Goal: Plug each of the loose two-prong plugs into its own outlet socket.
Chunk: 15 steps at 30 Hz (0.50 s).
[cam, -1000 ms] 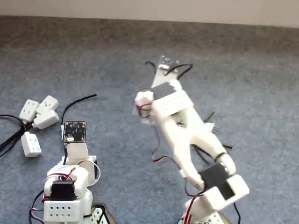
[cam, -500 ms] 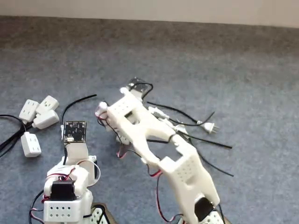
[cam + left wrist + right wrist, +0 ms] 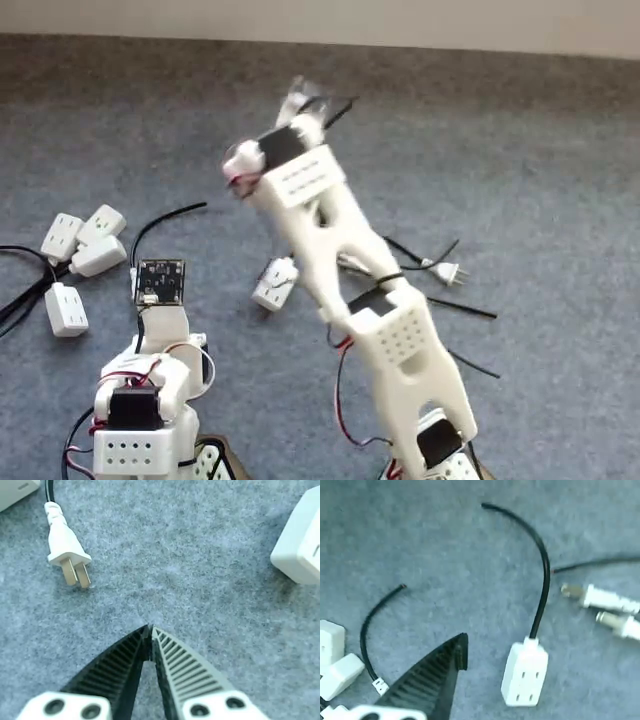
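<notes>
Your left gripper (image 3: 151,630) is pinched together on nothing; the two-prong plug (image 3: 67,547) lies upper left of the frame (prongs toward the gripper). Descending closed would likely shove it aside.

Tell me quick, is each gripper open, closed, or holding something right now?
Left gripper: closed, holding nothing.
Right gripper: open.
</notes>
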Tool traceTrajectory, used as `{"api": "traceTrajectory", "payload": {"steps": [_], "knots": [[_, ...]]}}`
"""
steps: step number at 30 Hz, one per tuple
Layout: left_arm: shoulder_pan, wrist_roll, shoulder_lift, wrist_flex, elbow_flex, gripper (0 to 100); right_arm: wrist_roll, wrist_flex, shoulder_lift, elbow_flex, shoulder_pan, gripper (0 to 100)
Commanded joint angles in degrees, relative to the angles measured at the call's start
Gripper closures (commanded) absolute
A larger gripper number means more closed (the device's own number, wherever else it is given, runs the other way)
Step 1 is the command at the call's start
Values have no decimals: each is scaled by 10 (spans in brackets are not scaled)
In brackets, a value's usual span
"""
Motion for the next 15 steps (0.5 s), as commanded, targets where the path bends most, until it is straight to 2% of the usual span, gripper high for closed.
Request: {"api": "traceTrajectory", "payload": {"steps": [1, 6, 15], "knots": [[7, 0, 1, -9, 11, 993, 113, 22, -18, -103, 51, 416], [7, 0, 1, -9, 11, 993, 213, 22, -73, -190, 127, 416], [7, 0, 1, -9, 11, 993, 358, 22, -314, -198, 250, 416]]}}
